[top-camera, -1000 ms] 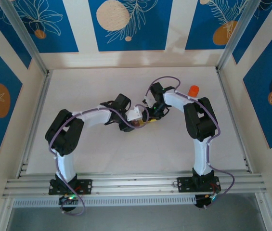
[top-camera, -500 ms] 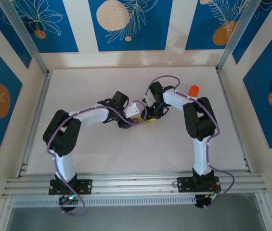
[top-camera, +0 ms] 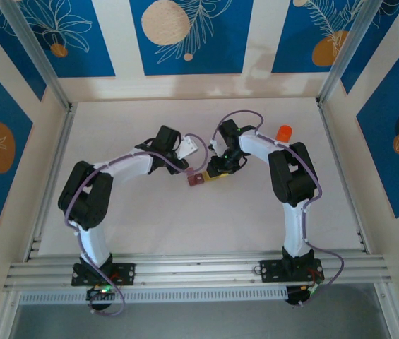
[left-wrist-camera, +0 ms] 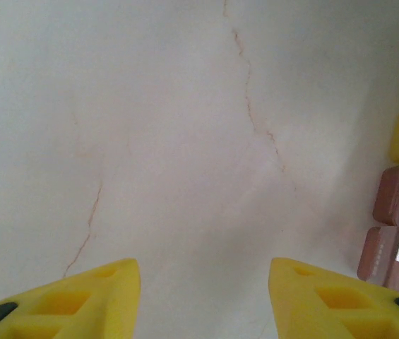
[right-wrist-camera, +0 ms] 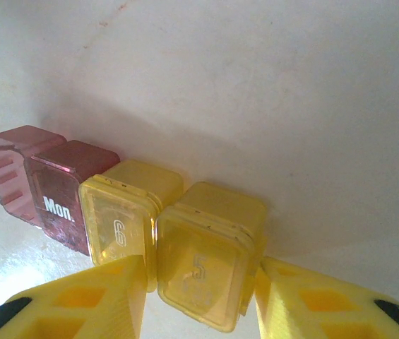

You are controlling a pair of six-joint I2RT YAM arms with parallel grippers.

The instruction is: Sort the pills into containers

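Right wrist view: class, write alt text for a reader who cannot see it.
The right arm's yellow pincer clamps a translucent yellow square plastic pill cell on a white table. Beside it in a row sit another yellow cell and reddish-brown translucent cells, one marked "Mon.".

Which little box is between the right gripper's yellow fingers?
The yellow box at the row's end. The right gripper clamps its two sides; the other yellow box and both red boxes sit outside its grip.
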